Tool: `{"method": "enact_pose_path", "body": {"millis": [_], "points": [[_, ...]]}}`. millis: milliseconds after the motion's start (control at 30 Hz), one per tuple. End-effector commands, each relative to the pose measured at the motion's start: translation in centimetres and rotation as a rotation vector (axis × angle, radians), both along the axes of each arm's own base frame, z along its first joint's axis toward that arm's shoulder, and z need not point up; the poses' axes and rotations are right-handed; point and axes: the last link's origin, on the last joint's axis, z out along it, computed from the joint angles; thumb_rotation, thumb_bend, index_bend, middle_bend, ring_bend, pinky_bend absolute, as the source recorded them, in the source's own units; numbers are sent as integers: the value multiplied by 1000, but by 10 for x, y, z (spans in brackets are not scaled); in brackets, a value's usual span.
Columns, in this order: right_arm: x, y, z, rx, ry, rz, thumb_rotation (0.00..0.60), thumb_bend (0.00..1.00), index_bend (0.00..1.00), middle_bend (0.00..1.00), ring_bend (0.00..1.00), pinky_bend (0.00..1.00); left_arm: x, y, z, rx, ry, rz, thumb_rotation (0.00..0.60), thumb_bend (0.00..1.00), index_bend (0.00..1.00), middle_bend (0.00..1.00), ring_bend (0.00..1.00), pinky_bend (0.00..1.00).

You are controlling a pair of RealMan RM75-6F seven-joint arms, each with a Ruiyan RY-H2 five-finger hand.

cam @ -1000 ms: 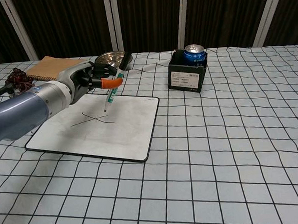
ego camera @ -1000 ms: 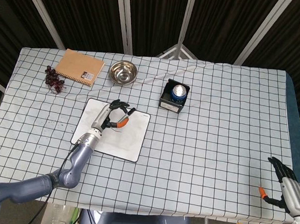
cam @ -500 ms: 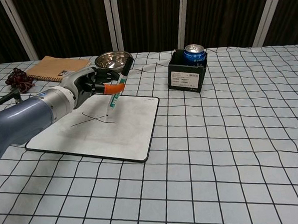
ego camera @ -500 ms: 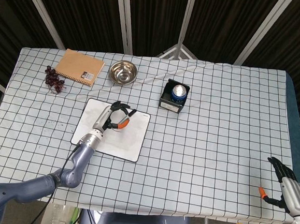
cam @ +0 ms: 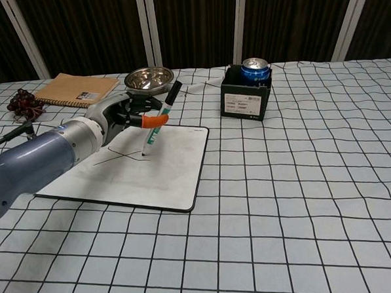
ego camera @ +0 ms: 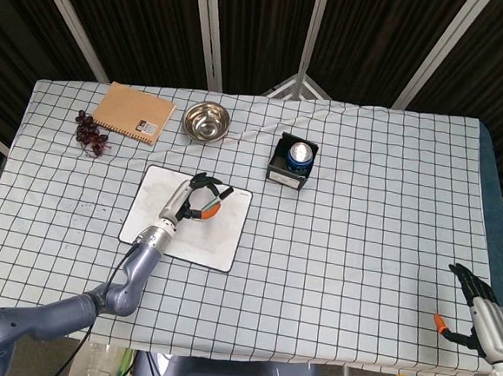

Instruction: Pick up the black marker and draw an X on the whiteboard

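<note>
The whiteboard lies flat on the checked cloth, left of centre, with a thin black X drawn on its left half. My left hand holds the black marker over the board, tilted, its tip down at the board near the X's right end. My right hand hangs past the table's near right corner, fingers spread, holding nothing; it shows only in the head view.
A steel bowl and a brown notebook lie behind the board. Grapes sit at the far left. A black box with a blue can stands to the right.
My left hand has come down a little towards the board with the marker, which now leans further over. The right hand has stayed still.
</note>
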Motion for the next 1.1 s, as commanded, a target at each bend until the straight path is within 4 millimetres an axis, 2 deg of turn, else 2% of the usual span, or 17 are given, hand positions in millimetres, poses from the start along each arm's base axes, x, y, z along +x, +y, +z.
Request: {"method": "enact_pose_path", "body": {"millis": [33,200,300,500,633,800,967,1000,1100], "points": [[0,0,0,2,-2,0,600,352,0,0,0,0,-2,-1,0,0,1,1,600,504,740,236,0,0],[1,0,0,1,2,4,600,352,0,0,0,0,-2,-1,4,10,-20,5,600,500,740,236,0,0],[1,0,0,-2,5,7,600,352,0,0,0,0,7,1,12,24,-78,6,600,495,740,236,0,0],[1,0,0,-1,8,7,600,352,0,0,0,0,37,9,44,90,-167,-67,600,485,740,235,0,0],[1,0,0,-3,10,6,600,352,0,0,0,0,40,12,61,128,-69,-150,600,484,740,235,0,0],[0,1,0,-3,12,3,600,352,0,0,0,0,20,12,73,166,177,-237,600,483,740,234,0,0],[0,1,1,-2,15,1,600,352,0,0,0,0,-17,9,88,207,513,-307,600,475,734,234,0,0],[0,1,1,-2,17,-1,600,352,0,0,0,0,-30,6,92,211,602,-312,600,475,732,233,0,0],[0,1,1,-1,18,-1,600,352,0,0,0,0,-52,1,98,212,722,-306,600,474,725,228,0,0]]}}
